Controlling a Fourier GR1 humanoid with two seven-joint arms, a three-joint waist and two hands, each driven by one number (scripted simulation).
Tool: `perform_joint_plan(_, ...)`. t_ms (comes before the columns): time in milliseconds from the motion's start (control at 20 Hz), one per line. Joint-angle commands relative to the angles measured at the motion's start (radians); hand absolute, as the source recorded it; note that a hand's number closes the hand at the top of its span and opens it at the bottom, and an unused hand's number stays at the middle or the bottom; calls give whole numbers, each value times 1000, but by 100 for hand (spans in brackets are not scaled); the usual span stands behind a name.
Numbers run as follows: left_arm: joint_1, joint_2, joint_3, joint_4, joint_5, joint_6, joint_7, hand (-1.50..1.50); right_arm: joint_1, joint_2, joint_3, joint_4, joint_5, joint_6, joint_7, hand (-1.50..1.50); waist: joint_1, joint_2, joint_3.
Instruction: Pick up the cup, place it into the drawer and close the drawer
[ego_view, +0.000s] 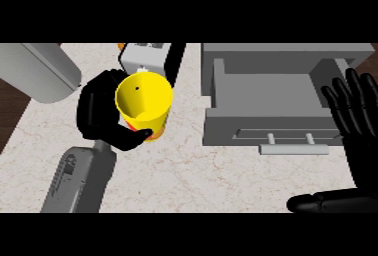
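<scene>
A yellow cup (145, 102) with red and orange patches on its side is held above the marble counter, left of the drawer. My left hand (100, 112) is curled round it, thumb across the cup's lower side, fingers behind it. The grey drawer (221, 95) stands pulled open at the right, its inside bare, with a pale bar handle (294, 142) on its front. At the view's right edge my right hand (358, 120) rests open, fingers straight and pointing up, beside the drawer's right front corner.
A grey rounded appliance (40, 70) sits at the top left. A white and black box-shaped object (151, 57) stands just behind the cup. Bare marble counter (207, 175) lies in front of the drawer.
</scene>
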Motion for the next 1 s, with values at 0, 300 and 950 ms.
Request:
perform_joint_plan(0, -87, -8, -29, -53, -36, 72, 113, 150, -16, -35, -71, 60, -52, 37, -39, -150, -2, 1, 0)
perform_joint_plan(300, -310, -18, -16, 42, -65, 183, 191, 150, 45, -20, -27, -76, -34, 13, 31, -150, -14, 1, 0)
perform_joint_plan(950, -580, -18, -113, 406, -46, 316, 161, 150, -20, -22, -48, 76, -22, 33, -63, -150, -18, 5, 0)
